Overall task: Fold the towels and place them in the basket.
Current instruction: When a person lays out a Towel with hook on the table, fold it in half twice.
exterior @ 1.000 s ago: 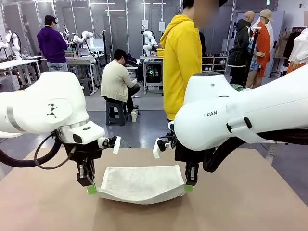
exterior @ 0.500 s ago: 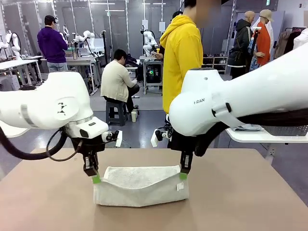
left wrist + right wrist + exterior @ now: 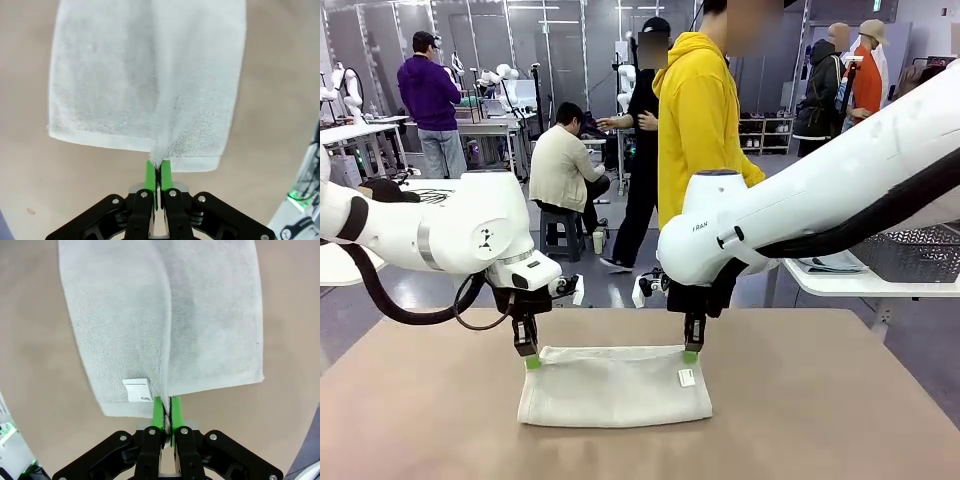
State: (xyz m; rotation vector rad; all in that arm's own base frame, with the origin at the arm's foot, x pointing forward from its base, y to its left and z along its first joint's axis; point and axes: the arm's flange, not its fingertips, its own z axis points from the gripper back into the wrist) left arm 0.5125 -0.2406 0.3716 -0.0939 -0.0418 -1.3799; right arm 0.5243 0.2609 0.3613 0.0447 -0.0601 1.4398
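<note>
off-white towel (image 3: 613, 385) — long axis left-right

Straight below the left gripper (image 3: 532, 362) and the right gripper (image 3: 691, 356) lies the off-white terry towel (image 3: 615, 388), whose far corners they pinch. It fills the whole span between them, so nothing passes there without meeting cloth. Outward from each gripper the flat tan tabletop (image 3: 840, 420) is open, widest beside the right one, and it is free on the towel's near side too. Beyond the right gripper, past the table's far edge, a person in a yellow hooded sweatshirt (image 3: 698, 130) stands close. Farther out on that side a dark mesh basket (image 3: 910, 255) sits on a white side table (image 3: 830, 283).
</note>
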